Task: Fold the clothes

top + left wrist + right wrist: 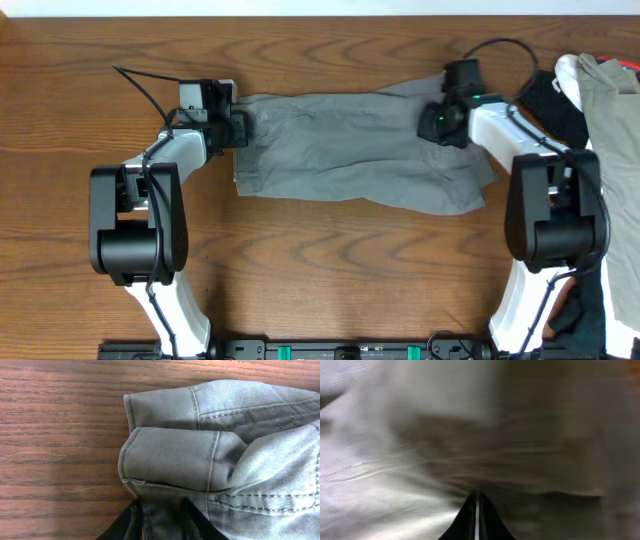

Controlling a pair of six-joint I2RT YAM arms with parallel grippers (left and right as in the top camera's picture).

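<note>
The grey-olive shorts [350,150] lie spread flat across the back of the wooden table, waistband to the left. My left gripper [238,128] is at their left edge, partly open at the waistband. In the left wrist view the fabric runs between the black fingers [162,520], with a folded waistband corner [170,455] just ahead. My right gripper [436,122] sits on the upper right part of the shorts. In the right wrist view the fingers [476,510] are pressed together on a thin pale layer of the blurred grey cloth [420,435].
A heap of other garments lies at the right edge: a beige-tan one [612,110], a black one [555,100] and a white one [568,70]. More dark cloth [590,300] hangs by the right arm's base. Bare wood [340,270] lies in front of the shorts.
</note>
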